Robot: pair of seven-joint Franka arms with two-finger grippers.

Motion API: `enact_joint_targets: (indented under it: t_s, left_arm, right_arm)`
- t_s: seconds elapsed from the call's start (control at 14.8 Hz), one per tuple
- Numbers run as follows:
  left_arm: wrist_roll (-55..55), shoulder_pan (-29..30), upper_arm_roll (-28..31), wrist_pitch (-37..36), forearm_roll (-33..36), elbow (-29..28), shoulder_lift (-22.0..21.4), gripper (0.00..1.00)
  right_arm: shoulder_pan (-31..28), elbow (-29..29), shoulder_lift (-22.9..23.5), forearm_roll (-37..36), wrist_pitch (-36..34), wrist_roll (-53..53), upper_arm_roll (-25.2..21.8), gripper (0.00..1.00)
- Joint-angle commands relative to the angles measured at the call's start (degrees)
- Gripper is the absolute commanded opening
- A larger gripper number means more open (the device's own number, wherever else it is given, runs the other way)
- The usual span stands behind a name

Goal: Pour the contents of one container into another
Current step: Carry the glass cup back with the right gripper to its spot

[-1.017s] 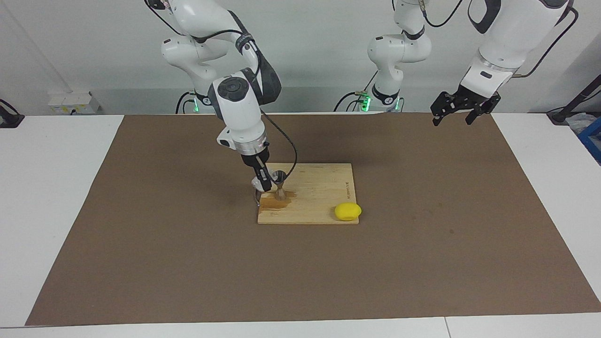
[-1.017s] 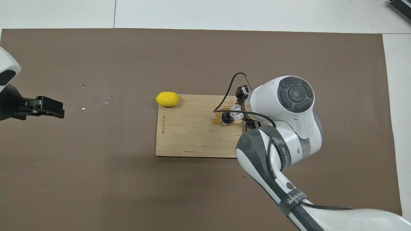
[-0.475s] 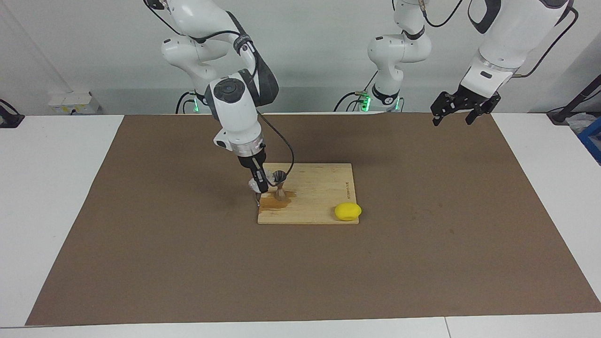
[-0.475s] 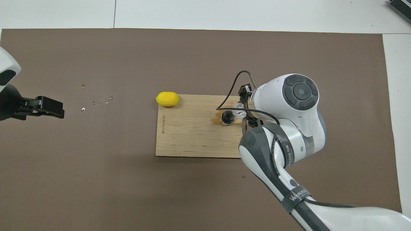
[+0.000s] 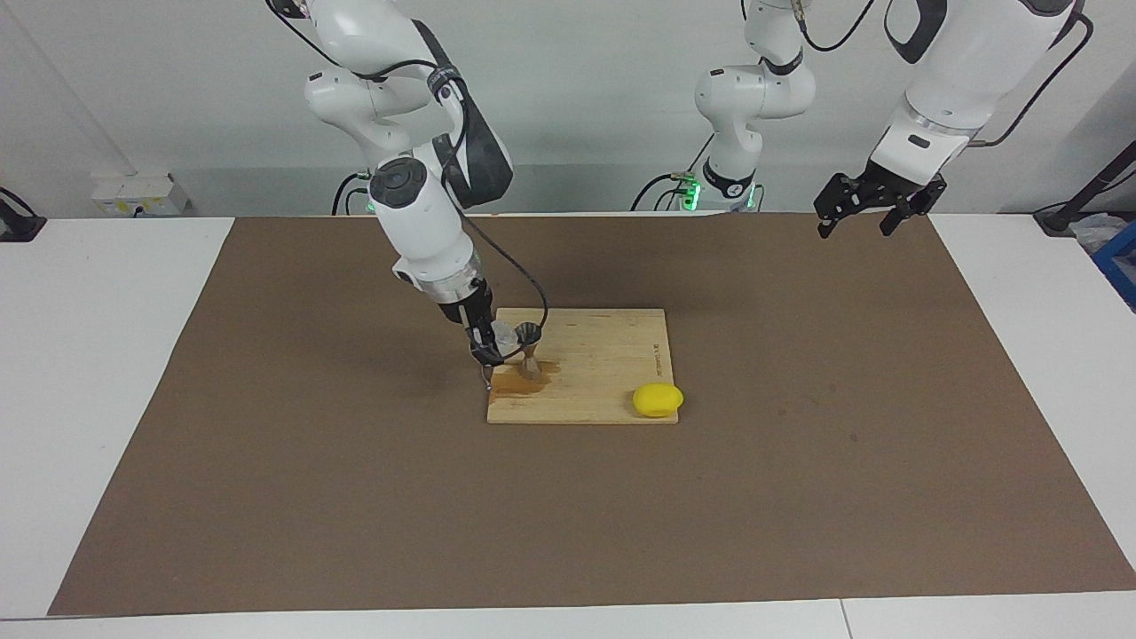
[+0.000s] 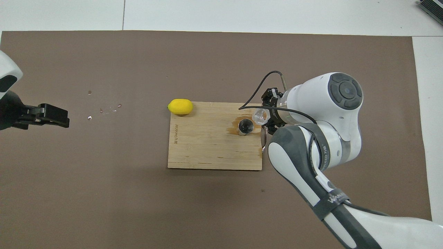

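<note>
So from my seat I count two arms, one glass cup, one jigger, one cutting board and one lemon on the bench, all sitting on one brown mat (image 5: 355, 497). Starting nearest the robots: the left claw (image 5: 871, 216) hangs up in the air over the mat at the left arm's end of the bench, fingers spread, holding nothing, that arm is just waiting. The right arm comes down at a slant, its wrist leaning toward the board, and the right claw (image 5: 491, 348) is clenched on the small clear glass cup (image 5: 504, 335), which is tipped over toward the jigger. The cup's mouth looks just beside the jigger's rim, can't tell if they actually touch. The silver jigger (image 5: 530, 348) stands upright on the wooden cutting board (image 5: 603, 368), at the end of the board toward the right arm. There's a wet brownish patch (image 5: 515, 382) on the board around its foot. Farthest out, the yellow lemon (image 5: 658, 399) rests at the board's corner toward the left arm's end, partly on the board.
</note>
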Motion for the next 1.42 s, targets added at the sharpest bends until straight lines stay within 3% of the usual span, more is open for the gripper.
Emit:
enact_joint_targets:
  t_s: [0.0, 0.27, 0.75, 1.36]
  left_arm:
    - [0.08, -0.46, 0.49, -0.69, 0.48, -0.57, -1.08, 1.00]
    - [0.08, -0.46, 0.49, -0.69, 0.48, -0.57, -1.08, 1.00]
    - [0.08, -0.54, 0.49, -0.69, 0.48, -0.57, -1.08, 1.00]
    - [0.08, -0.54, 0.49, -0.69, 0.48, -0.57, -1.08, 1.00]
  right_arm:
    - [-2.54, 0.61, 0.74, 3.96, 0.14, 0.00, 0.36, 0.00]
    - [-7.63, -2.02, 0.04, 15.29, 0.14, -7.11, 0.36, 0.00]
    - [-17.57, -7.46, 0.21, 28.40, -0.57, -18.01, 0.36, 0.00]
    - [-25.40, -10.55, 3.46, 37.80, -1.53, -34.01, 0.36, 0.00]
